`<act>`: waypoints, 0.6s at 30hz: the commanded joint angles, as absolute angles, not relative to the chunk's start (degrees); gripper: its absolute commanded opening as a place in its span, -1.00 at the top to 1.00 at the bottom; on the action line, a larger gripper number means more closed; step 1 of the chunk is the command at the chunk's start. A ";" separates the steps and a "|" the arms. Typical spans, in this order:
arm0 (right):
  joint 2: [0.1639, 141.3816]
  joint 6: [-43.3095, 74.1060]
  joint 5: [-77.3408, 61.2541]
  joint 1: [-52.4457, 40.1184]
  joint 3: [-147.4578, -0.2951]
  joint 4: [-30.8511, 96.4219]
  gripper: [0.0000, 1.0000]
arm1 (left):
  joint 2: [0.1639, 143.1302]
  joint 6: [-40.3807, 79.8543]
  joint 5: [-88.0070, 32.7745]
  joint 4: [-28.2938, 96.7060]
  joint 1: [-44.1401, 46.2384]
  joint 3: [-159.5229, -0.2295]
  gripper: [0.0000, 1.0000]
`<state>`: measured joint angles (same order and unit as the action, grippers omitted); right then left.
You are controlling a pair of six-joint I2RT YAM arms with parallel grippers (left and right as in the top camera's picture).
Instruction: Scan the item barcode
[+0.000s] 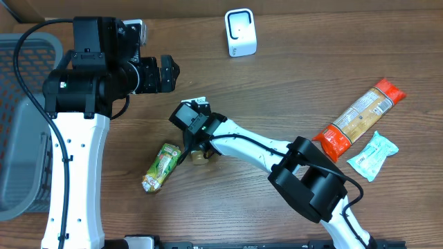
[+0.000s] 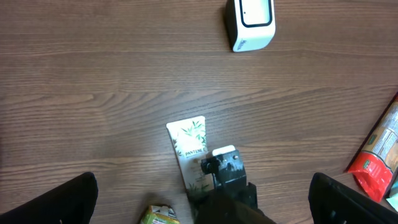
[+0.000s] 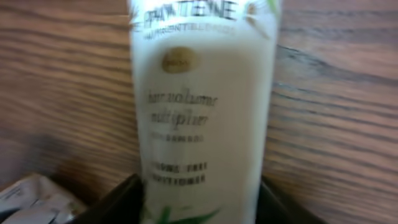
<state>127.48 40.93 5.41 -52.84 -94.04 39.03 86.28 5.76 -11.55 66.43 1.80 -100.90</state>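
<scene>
The item is a white Pantene tube (image 3: pixel 202 112) with green leaves printed on it, lying flat on the wooden table (image 2: pixel 189 146). My right gripper (image 3: pixel 199 205) is down over it, with its dark fingers (image 3: pixel 118 202) pressed against both sides of the tube. In the overhead view the right gripper (image 1: pixel 196 138) hides most of the tube; only its gold cap (image 1: pixel 199 156) and a white end show. The white barcode scanner (image 1: pixel 240 32) stands at the far edge. My left gripper (image 1: pixel 168 75) hovers wide open above the table, holding nothing.
A green snack packet (image 1: pixel 160 167) lies just left of the tube, close to the right gripper. An orange packet (image 1: pixel 360 119) and a teal sachet (image 1: pixel 372 155) lie at the right. A grey basket (image 1: pixel 21 124) stands at the left edge.
</scene>
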 commanded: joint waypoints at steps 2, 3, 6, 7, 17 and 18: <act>128.53 39.94 2.85 -52.23 -93.49 39.55 0.16 | 86.59 4.67 -11.40 66.41 1.89 -101.71 -0.99; 128.25 39.05 2.72 -51.96 -93.56 39.77 0.23 | 86.59 4.67 -11.40 66.41 1.89 -101.71 -0.99; 126.30 37.50 2.66 -50.59 -93.86 41.80 0.77 | 86.59 4.67 -11.42 66.41 1.89 -101.71 -0.99; 125.34 36.75 2.90 -49.98 -93.86 42.76 0.88 | 86.59 4.67 -11.40 66.39 1.89 -101.71 -0.99; 119.42 27.18 35.97 -44.51 -93.86 60.64 0.93 | 86.59 4.67 -11.40 66.39 1.89 -101.71 -0.99; 119.55 27.46 39.53 -44.27 -93.86 63.18 0.93 | 86.59 4.67 -11.40 66.39 1.89 -101.71 -0.99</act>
